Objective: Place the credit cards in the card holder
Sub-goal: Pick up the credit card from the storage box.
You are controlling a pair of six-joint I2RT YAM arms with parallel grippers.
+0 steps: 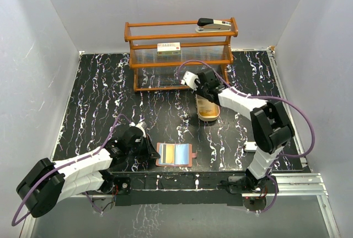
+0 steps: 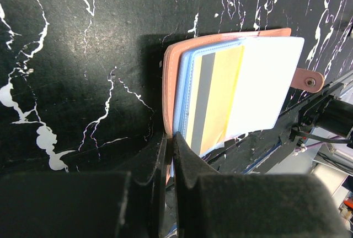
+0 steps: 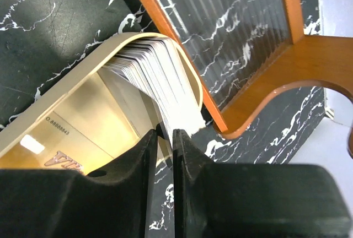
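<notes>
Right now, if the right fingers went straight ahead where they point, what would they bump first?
The stack of credit cards in the oval tray; the right fingers sit right at its edge. The wooden rack lies behind, though depth is hard to judge.

Bright even light, soft shadows (foregrounds blurred), glare on credit cards (image 2: pixel 259 84)

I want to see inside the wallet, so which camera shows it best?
Left wrist: the wallet lies open, close up, cards inside. Top view shows it small; right wrist view misses it.
</notes>
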